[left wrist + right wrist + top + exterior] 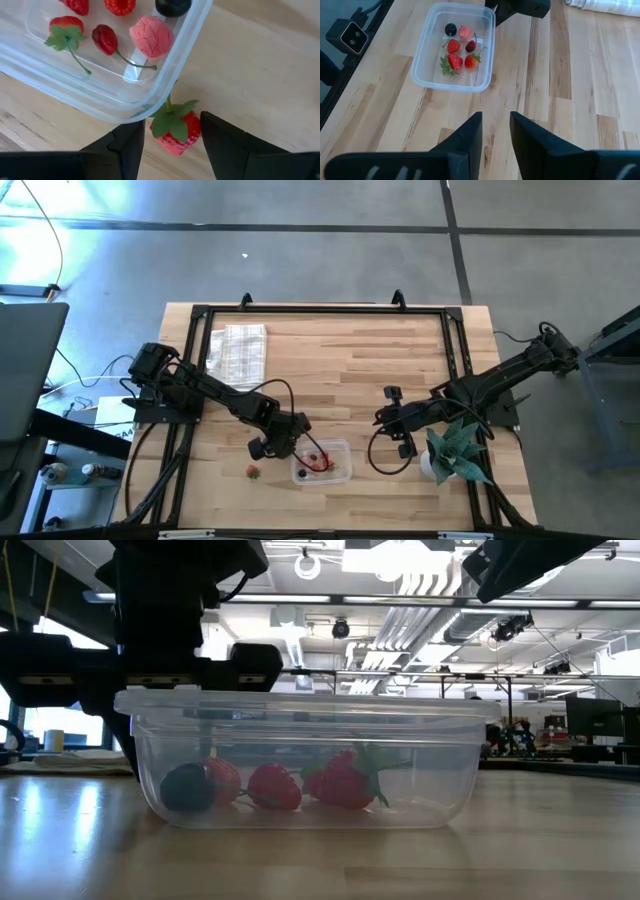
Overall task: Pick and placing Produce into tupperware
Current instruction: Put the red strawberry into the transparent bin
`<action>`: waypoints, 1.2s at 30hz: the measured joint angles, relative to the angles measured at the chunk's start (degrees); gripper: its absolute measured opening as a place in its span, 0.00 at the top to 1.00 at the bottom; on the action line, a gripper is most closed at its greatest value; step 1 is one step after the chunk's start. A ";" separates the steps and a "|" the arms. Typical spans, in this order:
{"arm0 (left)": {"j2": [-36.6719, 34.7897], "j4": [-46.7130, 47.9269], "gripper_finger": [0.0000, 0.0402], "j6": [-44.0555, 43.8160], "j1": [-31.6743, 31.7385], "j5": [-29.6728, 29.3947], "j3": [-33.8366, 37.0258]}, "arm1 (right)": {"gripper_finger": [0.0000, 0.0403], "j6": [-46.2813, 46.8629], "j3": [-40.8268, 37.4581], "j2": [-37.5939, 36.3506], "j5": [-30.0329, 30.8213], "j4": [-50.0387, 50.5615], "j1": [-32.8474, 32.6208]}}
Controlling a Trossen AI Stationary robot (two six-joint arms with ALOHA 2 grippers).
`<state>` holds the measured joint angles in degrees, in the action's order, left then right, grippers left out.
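The clear tupperware sits near the table's near edge and holds several pieces of produce: red berries, a pink one and a dark one. One more piece lies on the table to its left. My left gripper hangs at the tupperware's far-left corner, part open and empty. My right gripper is open and hovers over bare wood to the right of the tupperware, touching nothing. My left gripper is above the small strawberry on the table. The fingers come from above, pointing down. The berry's green top overlaps the tupperware's rim, just outside the corner.
A teal spiky potted plant stands close beside the right arm, near the table's right edge. A white checked folded cloth lies at the far left. A black frame runs round the table. Bare wood lies between the two arms.
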<state>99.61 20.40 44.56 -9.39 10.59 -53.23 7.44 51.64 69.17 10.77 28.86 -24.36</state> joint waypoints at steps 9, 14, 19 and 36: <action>0.00 0.37 0.55 -0.90 0.00 0.52 -0.01 | 0.78 0.00 0.00 0.00 0.00 0.02 0.00; 0.00 0.36 0.55 -1.42 0.00 0.51 -0.01 | 0.78 0.02 0.00 0.00 0.02 0.00 0.00; 0.22 0.34 0.55 -2.63 0.00 0.48 -0.03 | 0.78 0.01 0.00 0.00 0.01 0.02 0.00; 2.38 0.21 0.56 -2.98 -0.02 -0.79 -0.14 | 0.78 0.02 0.00 0.00 0.00 0.07 0.00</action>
<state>102.00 20.61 41.58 -9.41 9.80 -53.36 7.46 51.64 69.17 10.76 28.94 -24.36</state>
